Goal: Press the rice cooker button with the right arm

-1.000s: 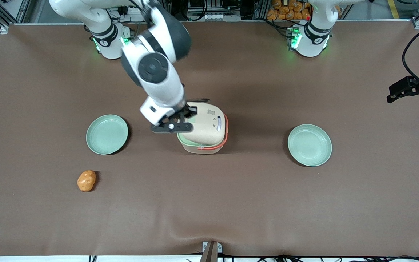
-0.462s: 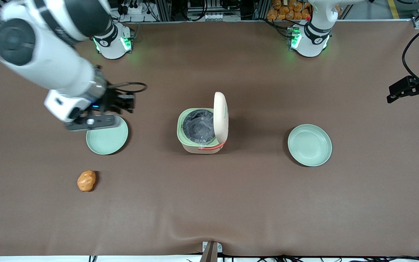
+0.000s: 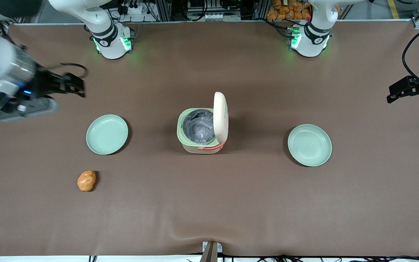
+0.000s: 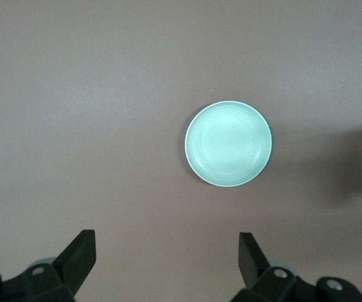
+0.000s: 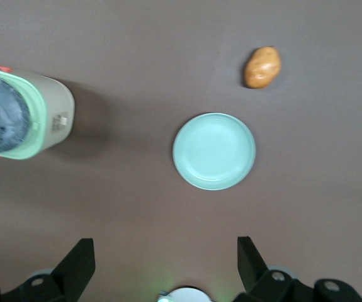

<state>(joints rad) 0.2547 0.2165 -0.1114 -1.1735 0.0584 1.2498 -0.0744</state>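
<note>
Your rice cooker point(image 3: 202, 131): lid upright, grey pot exposed. Your gripper point(image 3: 72, 86) well apart from rice cooker, toward working arm's table end; fingers point(image 5: 79, 264) wide, holding nothing.

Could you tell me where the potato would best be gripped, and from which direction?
The potato lies alone on the table, apart from the nearer plate, so coming from above across its narrower middle looks best. The gripper is open, up toward the working arm's end of the table.
</note>
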